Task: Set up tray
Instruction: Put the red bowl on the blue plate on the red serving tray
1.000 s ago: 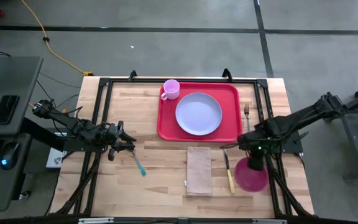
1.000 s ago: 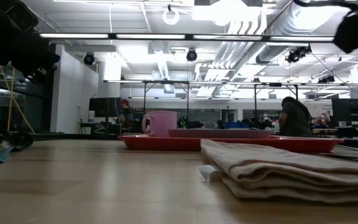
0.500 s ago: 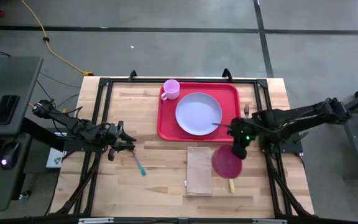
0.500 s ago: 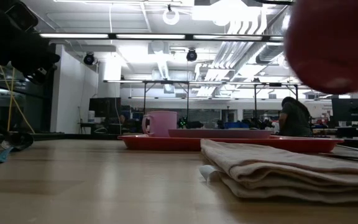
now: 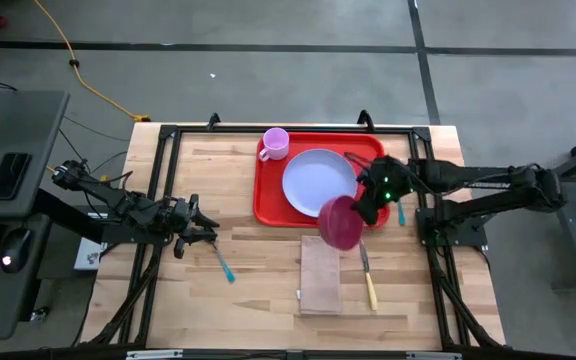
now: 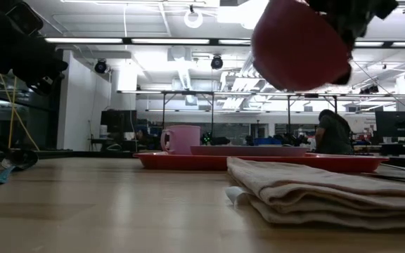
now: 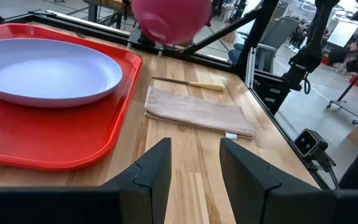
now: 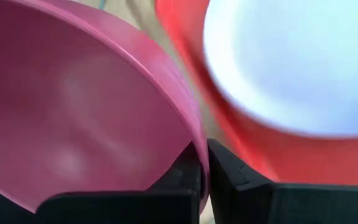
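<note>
Red tray (image 5: 268,195): lying at the counter's (image 5: 248,290) 12 o'clock side. Pink bowl (image 5: 341,221): being pinched by its rim in the right tool (image 5: 365,208), tilted over the tray's 5 o'clock corner. Risk judged: thin rim grip slipping, bowl being dropped onto the plate (image 5: 319,182). Left tool (image 5: 204,226): spread, idle at 9 o'clock.

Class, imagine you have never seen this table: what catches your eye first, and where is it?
The bright red tray at the table's far middle, carrying a pale plate and a pink mug. Next, the right gripper holding a magenta bowl by its rim, in the air above the tray's near right corner.
</note>
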Robot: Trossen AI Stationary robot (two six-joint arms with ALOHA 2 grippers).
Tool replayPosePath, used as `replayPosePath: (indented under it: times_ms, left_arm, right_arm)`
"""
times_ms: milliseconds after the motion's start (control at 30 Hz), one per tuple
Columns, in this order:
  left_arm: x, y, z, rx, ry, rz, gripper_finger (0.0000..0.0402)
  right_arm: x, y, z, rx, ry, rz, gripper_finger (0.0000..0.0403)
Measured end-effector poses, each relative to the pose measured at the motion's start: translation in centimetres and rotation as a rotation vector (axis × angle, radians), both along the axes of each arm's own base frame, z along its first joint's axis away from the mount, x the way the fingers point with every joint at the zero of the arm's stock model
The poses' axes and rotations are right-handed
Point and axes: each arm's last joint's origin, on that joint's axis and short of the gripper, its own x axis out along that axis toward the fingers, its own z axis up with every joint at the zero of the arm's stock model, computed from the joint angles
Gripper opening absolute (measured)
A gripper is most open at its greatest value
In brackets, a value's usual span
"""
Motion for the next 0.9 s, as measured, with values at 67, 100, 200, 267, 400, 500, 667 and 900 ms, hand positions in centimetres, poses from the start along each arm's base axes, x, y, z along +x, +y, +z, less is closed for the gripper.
replayPosePath:
  times_ms: [67, 100, 200, 267, 400, 500, 667, 900]
  left_arm:
    - [0.0, 0.0, 0.0, 0.0, 0.0, 0.0, 0.0166]
    - [0.0, 0.0, 0.0, 0.0, 0.0, 0.0, 0.0166]
    - [0.0, 0.0, 0.0, 0.0, 0.0, 0.0, 0.0166]
    - [0.0, 0.0, 0.0, 0.0, 0.0, 0.0, 0.0166]
    - [0.0, 0.0, 0.0, 0.0, 0.0, 0.0, 0.0166]
    - [0.0, 0.0, 0.0, 0.0, 0.0, 0.0, 0.0166]
    - [0.0, 0.0, 0.0, 0.0, 0.0, 0.0, 0.0166]
    - [0.0, 0.0, 0.0, 0.0, 0.0, 0.0, 0.0166]
  right_arm:
    - [0.0, -0.7, 1.4, -0.04, -0.019, -0.026, 0.0]
    - [0.0, -1.1, 2.0, -0.057, -0.027, -0.038, 0.0]
    - [-0.4, -2.0, 4.2, -0.091, -0.028, -0.084, 0.0]
    - [-0.7, -2.5, 5.7, -0.102, -0.015, -0.109, 0.0]
    - [-0.8, -3.4, 8.2, -0.129, 0.03, -0.145, 0.0]
    - [-0.1, -4.1, 9.7, -0.161, 0.056, -0.155, 0.0]
    - [2.0, -5.4, 11.0, -0.189, 0.102, -0.12, 0.0]
    - [5.4, -7.5, 11.4, -0.201, 0.183, -0.083, 0.0]
